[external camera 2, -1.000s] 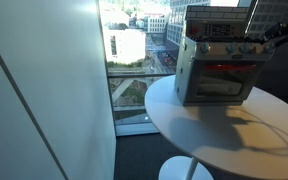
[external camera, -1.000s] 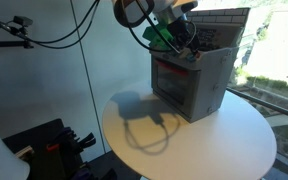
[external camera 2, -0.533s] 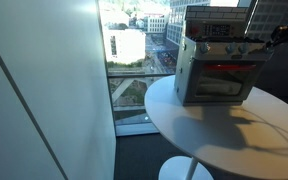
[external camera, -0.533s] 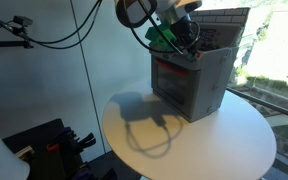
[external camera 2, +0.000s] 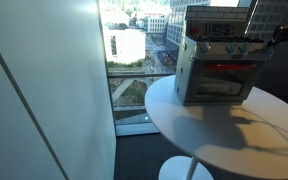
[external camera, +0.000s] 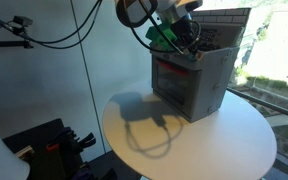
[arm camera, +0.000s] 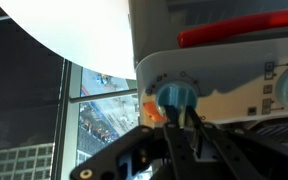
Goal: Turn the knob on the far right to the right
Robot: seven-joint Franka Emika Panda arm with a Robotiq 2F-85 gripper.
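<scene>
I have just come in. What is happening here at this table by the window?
A robot is working on a grey toy oven that stands on a round white table beside a window. Its pincer is up at the oven's front strip, at the end knob of the row. In the wrist view the fingertips sit close together right at this knob, and they grip it.
</scene>
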